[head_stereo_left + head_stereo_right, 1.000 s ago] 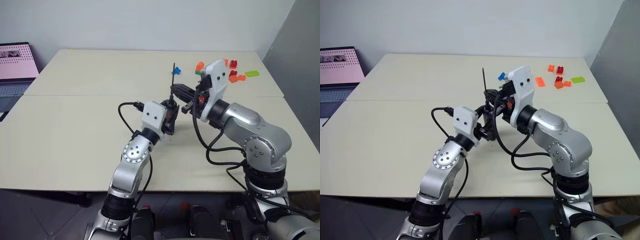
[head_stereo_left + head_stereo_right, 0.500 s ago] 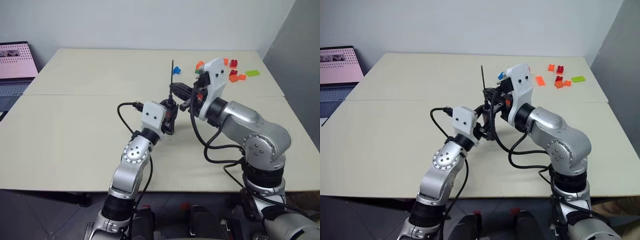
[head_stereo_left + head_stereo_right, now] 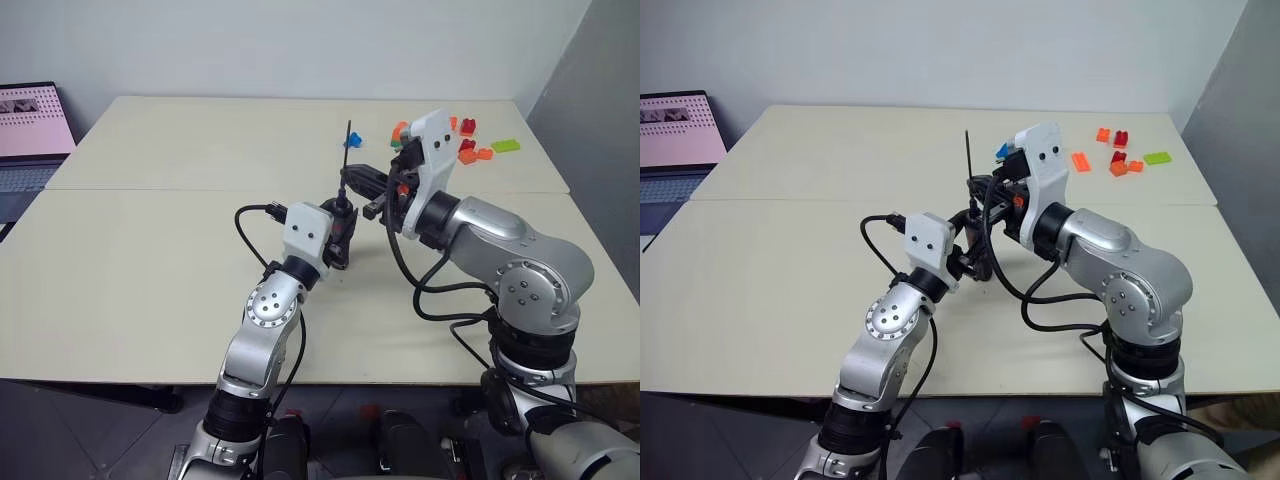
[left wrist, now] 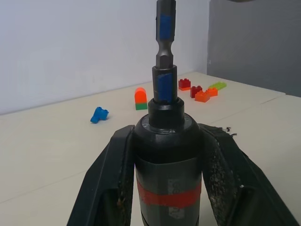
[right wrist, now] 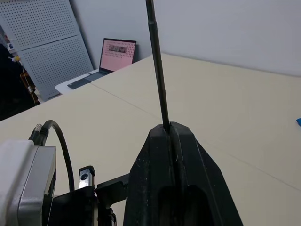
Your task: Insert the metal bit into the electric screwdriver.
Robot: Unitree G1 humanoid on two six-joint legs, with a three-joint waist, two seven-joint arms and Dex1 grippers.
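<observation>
Mid-table, above the surface: left gripper [image 4: 164,188] clamps the electric screwdriver [image 4: 167,155] upright. Right gripper [image 5: 171,136] pinches the metal bit [image 5: 156,66], seated in its tip. Bit: stiff, light, likely slippery; hold the shank low.

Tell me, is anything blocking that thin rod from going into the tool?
Nothing visible. The metal bit, pinched in the right pincer, already stands with its lower end in the nose of the electric screwdriver, which the left pincer grips.
</observation>
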